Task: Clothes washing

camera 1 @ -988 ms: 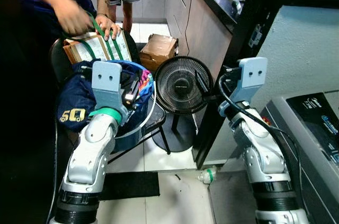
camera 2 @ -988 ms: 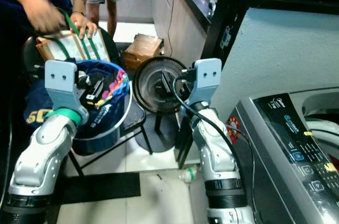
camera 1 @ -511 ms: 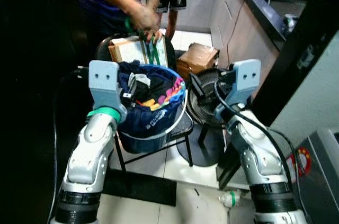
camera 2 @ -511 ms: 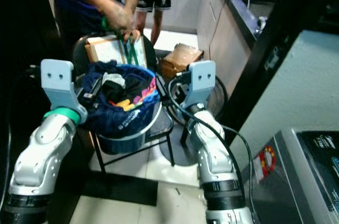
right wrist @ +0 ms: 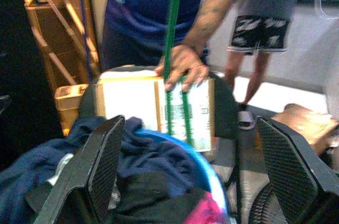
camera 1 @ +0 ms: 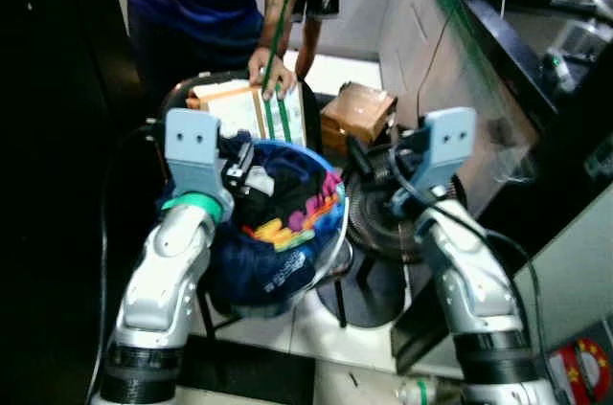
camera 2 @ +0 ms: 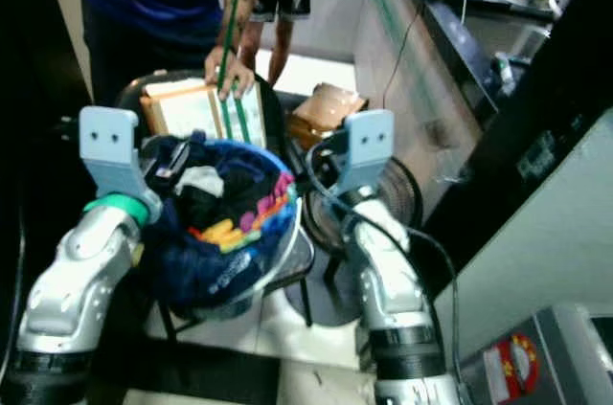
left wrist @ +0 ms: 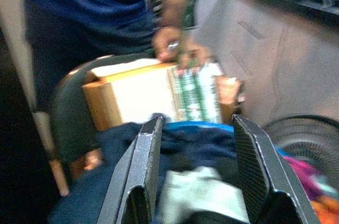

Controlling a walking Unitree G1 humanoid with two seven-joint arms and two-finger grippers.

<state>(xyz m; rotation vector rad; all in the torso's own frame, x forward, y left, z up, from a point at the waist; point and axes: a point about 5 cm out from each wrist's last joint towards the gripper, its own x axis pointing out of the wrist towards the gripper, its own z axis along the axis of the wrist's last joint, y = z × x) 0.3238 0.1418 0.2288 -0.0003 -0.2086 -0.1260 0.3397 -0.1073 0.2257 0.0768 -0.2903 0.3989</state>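
Since the frame half a second back, our head camera has swung further left and the washing machine has nearly left the picture, while the laundry basket [camera 1: 287, 233] now sits closer under us and looks tipped toward our right. It rests on a small black chair [camera 1: 340, 266], heaped with dark blue clothes [camera 2: 215, 233] and a bright multicoloured garment [camera 1: 297, 218] spilling over the rim nearest the fan [camera 1: 378, 218]. We cannot give the pile a clear long axis; the blur makes it read as a rounded mound, leaning right.

Our left gripper [left wrist: 196, 181] hangs just above the near left edge of the heap, its two black fingers [left wrist: 139, 176] spread wide and holding nothing, a pale cloth [left wrist: 198, 192] lying between them. Our right gripper [right wrist: 196, 181] hovers at the basket's right side, fingers [right wrist: 100, 171] also wide apart and empty.

Behind the basket, a person's hand [right wrist: 183, 68] presses on a cardboard box [right wrist: 153, 102] bound with green straps [right wrist: 177, 107], one strap pulled taut upward. A second brown box [camera 1: 359, 113] lies on the floor beyond.
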